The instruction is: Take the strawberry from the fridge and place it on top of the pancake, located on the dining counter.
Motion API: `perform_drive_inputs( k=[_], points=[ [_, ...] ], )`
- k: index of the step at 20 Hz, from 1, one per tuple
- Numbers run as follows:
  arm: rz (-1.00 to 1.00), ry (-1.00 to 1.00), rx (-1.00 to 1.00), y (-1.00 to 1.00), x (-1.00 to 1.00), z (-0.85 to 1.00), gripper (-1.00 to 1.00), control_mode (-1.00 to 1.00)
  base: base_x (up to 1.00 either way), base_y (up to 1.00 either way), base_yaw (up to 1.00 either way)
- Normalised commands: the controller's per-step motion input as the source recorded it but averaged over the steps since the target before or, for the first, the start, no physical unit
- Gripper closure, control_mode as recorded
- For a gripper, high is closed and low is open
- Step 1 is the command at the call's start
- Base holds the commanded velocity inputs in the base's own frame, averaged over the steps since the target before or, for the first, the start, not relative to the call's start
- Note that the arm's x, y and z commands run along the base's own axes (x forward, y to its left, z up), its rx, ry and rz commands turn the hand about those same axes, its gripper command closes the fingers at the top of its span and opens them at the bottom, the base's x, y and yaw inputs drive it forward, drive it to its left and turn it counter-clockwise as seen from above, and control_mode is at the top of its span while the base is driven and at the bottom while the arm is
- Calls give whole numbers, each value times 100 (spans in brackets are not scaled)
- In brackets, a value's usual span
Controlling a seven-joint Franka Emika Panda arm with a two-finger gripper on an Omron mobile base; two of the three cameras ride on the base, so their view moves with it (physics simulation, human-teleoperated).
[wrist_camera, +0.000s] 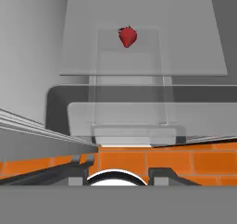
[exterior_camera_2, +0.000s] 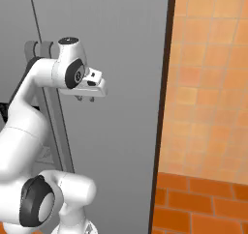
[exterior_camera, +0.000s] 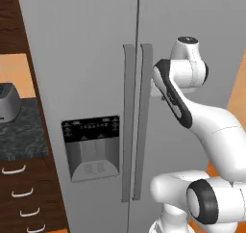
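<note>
The grey fridge stands close ahead with both doors closed, its two long handles side by side. My gripper hangs pointing down in front of the right door, open, with nothing between its fingers. In the hand view the gripper looks onto clear shelves, and the small red strawberry lies on the far shelf, well away from the fingertips. The pancake and the dining counter are out of view.
A black water dispenser is set in the left door. Left of the fridge are a dark speckled counter, a grey toaster and wood drawers. An orange tiled wall rises on the right.
</note>
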Motion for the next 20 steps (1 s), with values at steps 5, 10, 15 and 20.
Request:
perform_drive_inputs(
  k=[5, 10, 15, 20],
  points=[
    [0, 0, 0, 0, -2, 0, -100, 100, -58, 10, 0],
    [0, 0, 0, 0, 0, 0, -100, 100, -50, 94, 0],
    [0, 0, 0, 0, 0, 0, -100, 100, -48, 29, -2],
    [0, 0, 0, 0, 0, 0, -100, 100, -49, -24, -1]
  ],
)
